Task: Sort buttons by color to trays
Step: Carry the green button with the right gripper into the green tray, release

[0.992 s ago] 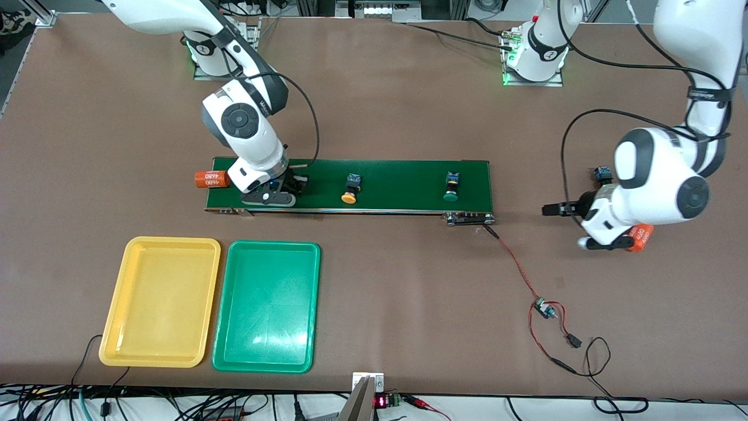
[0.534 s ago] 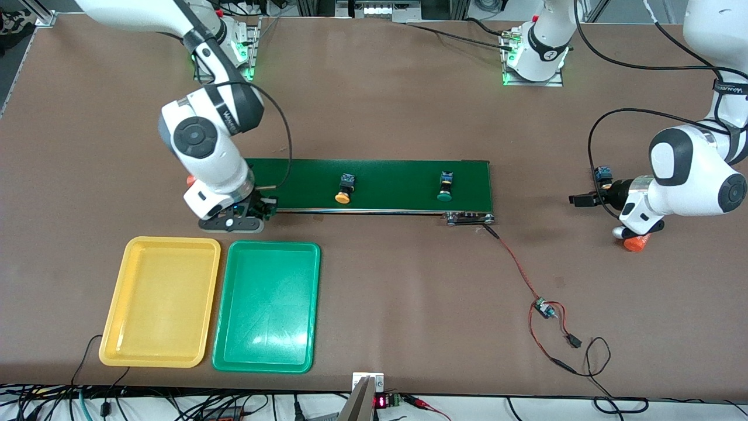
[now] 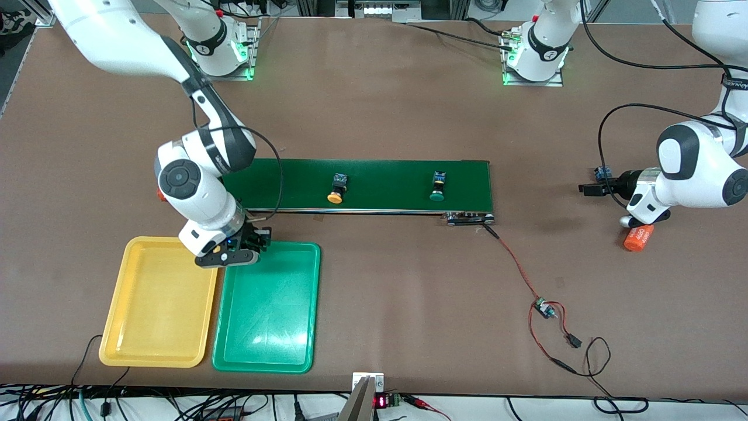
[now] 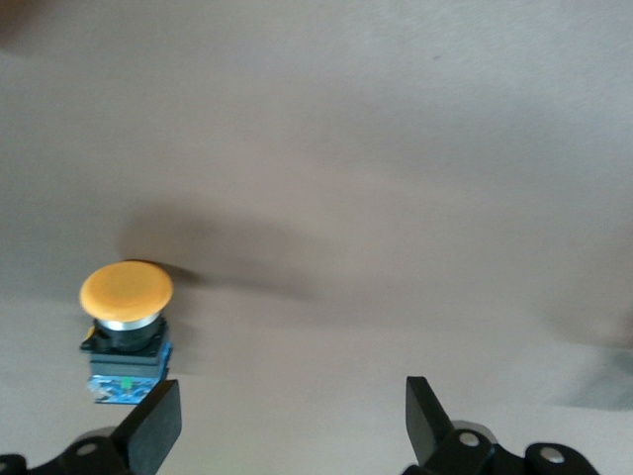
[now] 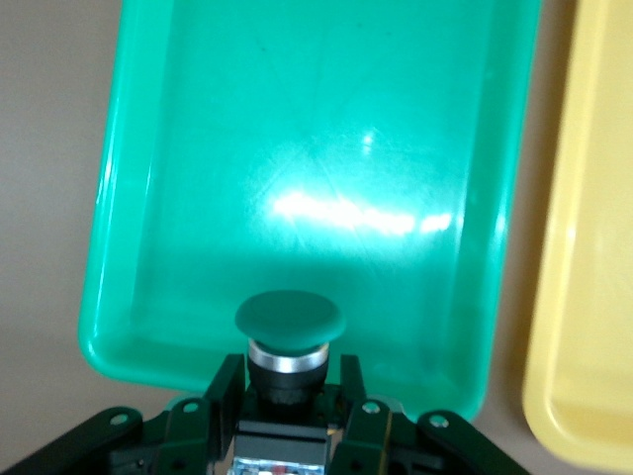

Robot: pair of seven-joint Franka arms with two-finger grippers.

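A green-capped button, hidden in the front view, is sitting clamped in the right gripper's jaws over the green tray's edge nearest the conveyor belt, while the left gripper is hanging jaws apart beside a yellow-capped button on the table.

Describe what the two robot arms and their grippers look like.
Both arms are glossy white with dark grey joint bands and round grey caps. A black cable loops along each to the wrist. The right gripper and left gripper are black, two-fingered. Green lights glow at both bases.
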